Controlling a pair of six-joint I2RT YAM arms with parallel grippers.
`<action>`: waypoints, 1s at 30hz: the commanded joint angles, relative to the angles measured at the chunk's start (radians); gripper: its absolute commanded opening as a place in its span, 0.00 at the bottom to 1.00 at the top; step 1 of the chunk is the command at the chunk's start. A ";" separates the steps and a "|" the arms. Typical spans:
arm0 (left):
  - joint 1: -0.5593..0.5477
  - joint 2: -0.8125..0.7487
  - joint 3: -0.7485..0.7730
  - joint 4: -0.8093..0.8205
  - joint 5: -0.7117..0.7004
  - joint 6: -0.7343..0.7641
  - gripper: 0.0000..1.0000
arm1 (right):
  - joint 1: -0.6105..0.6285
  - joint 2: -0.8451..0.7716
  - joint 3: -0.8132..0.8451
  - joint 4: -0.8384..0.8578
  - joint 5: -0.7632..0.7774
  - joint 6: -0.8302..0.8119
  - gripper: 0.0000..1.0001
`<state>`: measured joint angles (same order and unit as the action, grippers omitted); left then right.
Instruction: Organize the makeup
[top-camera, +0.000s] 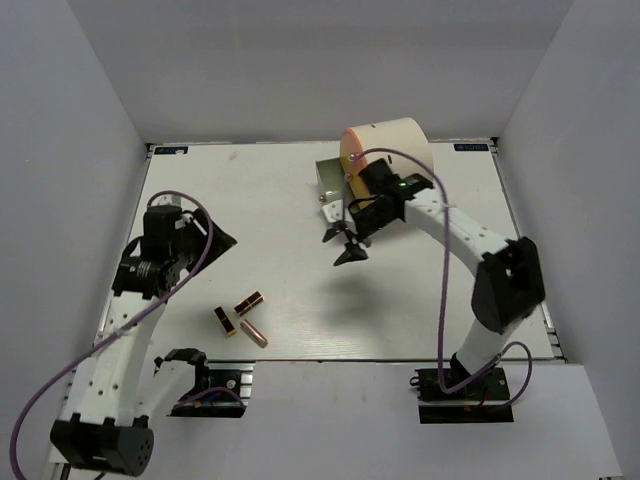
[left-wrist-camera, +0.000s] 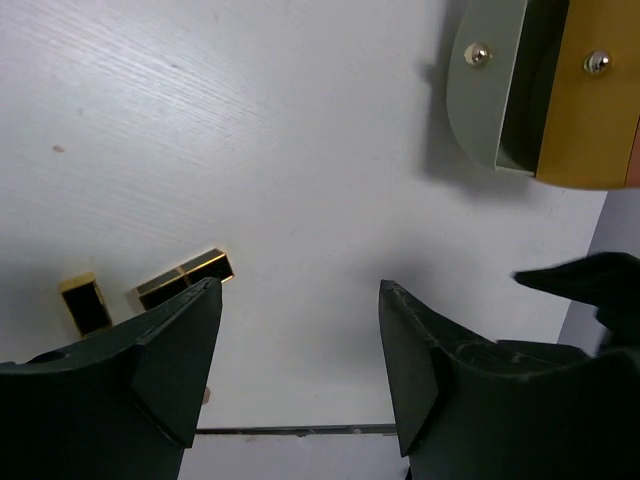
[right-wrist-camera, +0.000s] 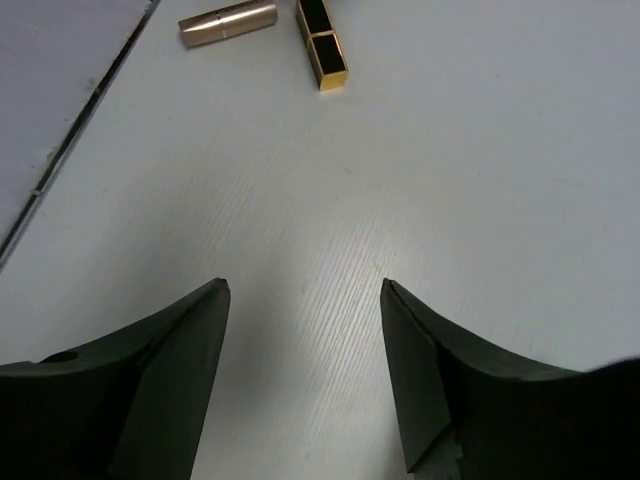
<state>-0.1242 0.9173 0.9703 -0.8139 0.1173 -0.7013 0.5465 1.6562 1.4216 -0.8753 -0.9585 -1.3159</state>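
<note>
Three short lipstick tubes lie near the table's front left: two black and gold ones (top-camera: 249, 302) (top-camera: 225, 321) and a pink one (top-camera: 253, 333). In the left wrist view two black and gold tubes (left-wrist-camera: 185, 277) (left-wrist-camera: 85, 303) lie just beyond the left finger. In the right wrist view the pink tube (right-wrist-camera: 228, 22) and a black and gold tube (right-wrist-camera: 322, 45) lie far ahead. My left gripper (top-camera: 222, 241) (left-wrist-camera: 298, 287) is open and empty, above the table left of the tubes. My right gripper (top-camera: 347, 250) (right-wrist-camera: 305, 285) is open and empty, in front of the drawer. No brushes are in view.
A large cream cylinder (top-camera: 395, 145) with an orange front (top-camera: 352, 158) stands at the back centre. Its grey drawer (top-camera: 330, 185) is pulled out; it also shows in the left wrist view (left-wrist-camera: 490, 90). White walls close in the table on three sides.
</note>
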 joint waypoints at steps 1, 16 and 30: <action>0.000 -0.075 -0.007 -0.171 -0.148 -0.124 0.74 | 0.107 0.138 0.120 0.062 0.067 0.000 0.69; 0.000 -0.462 0.065 -0.508 -0.315 -0.346 0.76 | 0.403 0.536 0.396 0.171 0.219 0.095 0.78; -0.009 -0.511 0.079 -0.553 -0.344 -0.363 0.76 | 0.512 0.700 0.520 0.262 0.323 0.227 0.72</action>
<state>-0.1284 0.4046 1.0359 -1.3369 -0.2039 -1.0557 1.0428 2.3413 1.9041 -0.6426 -0.6529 -1.1213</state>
